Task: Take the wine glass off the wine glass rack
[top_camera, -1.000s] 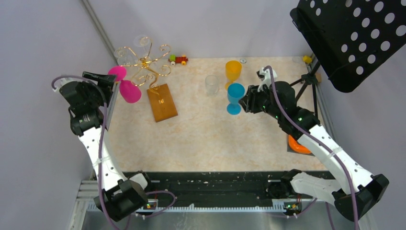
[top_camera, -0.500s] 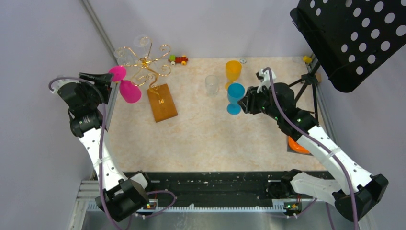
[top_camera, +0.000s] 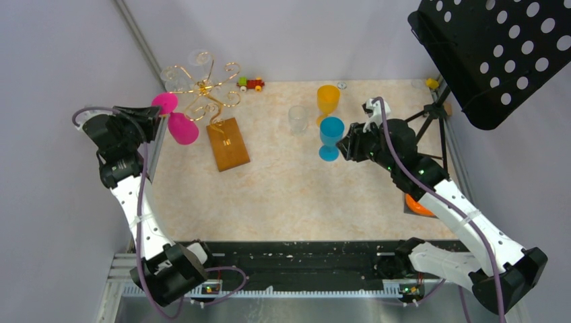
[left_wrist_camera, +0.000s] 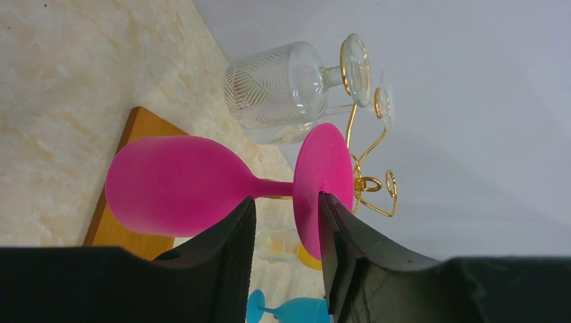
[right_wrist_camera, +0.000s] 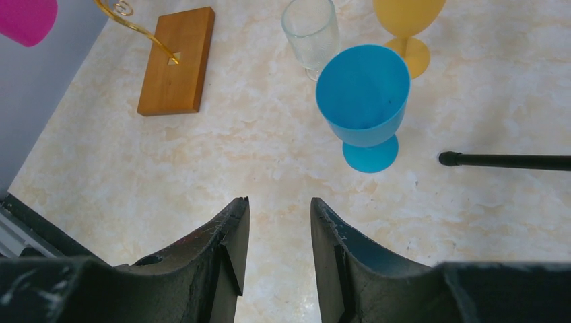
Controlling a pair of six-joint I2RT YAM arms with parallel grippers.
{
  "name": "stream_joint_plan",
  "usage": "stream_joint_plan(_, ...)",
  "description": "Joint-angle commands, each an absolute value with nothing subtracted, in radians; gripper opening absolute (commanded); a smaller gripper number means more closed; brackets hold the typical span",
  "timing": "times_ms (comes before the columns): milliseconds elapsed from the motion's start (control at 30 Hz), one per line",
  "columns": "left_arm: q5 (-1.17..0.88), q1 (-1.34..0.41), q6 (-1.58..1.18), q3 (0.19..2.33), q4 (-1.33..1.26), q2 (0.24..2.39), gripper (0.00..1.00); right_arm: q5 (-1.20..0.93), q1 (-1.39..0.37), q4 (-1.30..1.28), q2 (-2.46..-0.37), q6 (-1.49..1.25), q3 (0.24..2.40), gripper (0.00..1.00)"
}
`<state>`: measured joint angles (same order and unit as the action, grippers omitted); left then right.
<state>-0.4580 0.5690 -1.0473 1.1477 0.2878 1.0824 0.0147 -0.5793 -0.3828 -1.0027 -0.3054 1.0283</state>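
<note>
A pink wine glass (top_camera: 182, 126) hangs upside down on the gold wire rack (top_camera: 205, 87), whose brown wooden base (top_camera: 227, 143) stands at the back left. A clear glass (top_camera: 199, 59) also hangs on the rack. My left gripper (top_camera: 152, 114) is open. In the left wrist view its tips (left_wrist_camera: 286, 202) straddle the rim of the pink glass's (left_wrist_camera: 175, 185) foot, without touching it. My right gripper (top_camera: 345, 145) is open and empty, beside a blue glass (top_camera: 330, 131).
A yellow glass (top_camera: 328, 99) and a clear tumbler (top_camera: 297, 118) stand behind the blue glass. A toy train (top_camera: 251, 84) sits at the back. A black music stand (top_camera: 498, 54) and its tripod leg (right_wrist_camera: 505, 161) are on the right. An orange object (top_camera: 419, 204) lies by the right arm.
My left gripper stayed by the pink glass and began to close. The right arm shifted only slightly beside the blue glass.
</note>
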Motion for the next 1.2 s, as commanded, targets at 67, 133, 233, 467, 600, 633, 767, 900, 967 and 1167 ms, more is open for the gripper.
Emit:
stream_joint_plan(67,-0.523,0.578,-1.097,1.112,0.179,1.108,0.33,0.037,-0.575,-0.354,-0.985,-0.311,1.034,0.4)
stream_joint_plan(133,-0.529,0.577,-1.111,1.106,0.167,1.106,0.23,0.041,-0.575,-0.354,-0.98,-0.312,1.031,0.4)
stream_joint_plan(233,-0.523,0.578,-1.119,1.104,0.169,1.09,0.07,0.049,-0.576,-0.355,-0.973,-0.313,1.028,0.4)
stream_joint_plan(467,-0.495,0.578,-1.124,1.129,0.186,1.046,0.0,0.047,-0.576,-0.35,-0.973,-0.314,1.028,0.4)
stream_joint_plan(600,-0.492,0.578,-1.15,1.145,0.161,1.036,0.0,0.046,-0.576,-0.348,-0.973,-0.319,1.026,0.4)
stream_joint_plan(633,-0.489,0.577,-1.162,1.144,0.145,1.034,0.0,0.045,-0.575,-0.346,-0.974,-0.321,1.026,0.4)
stream_joint_plan(767,-0.451,0.577,-1.197,1.142,0.112,1.016,0.0,0.045,-0.575,-0.344,-0.972,-0.328,1.025,0.39)
stream_joint_plan(900,-0.423,0.578,-1.244,1.12,0.073,0.992,0.0,0.042,-0.575,-0.345,-0.971,-0.333,1.026,0.39)
stream_joint_plan(967,-0.397,0.578,-1.255,1.114,0.067,0.98,0.0,0.042,-0.576,-0.345,-0.971,-0.335,1.025,0.39)
stream_joint_plan(1167,-0.344,0.578,-1.248,1.112,0.027,0.99,0.0,0.038,-0.575,-0.343,-0.972,-0.339,1.027,0.39)
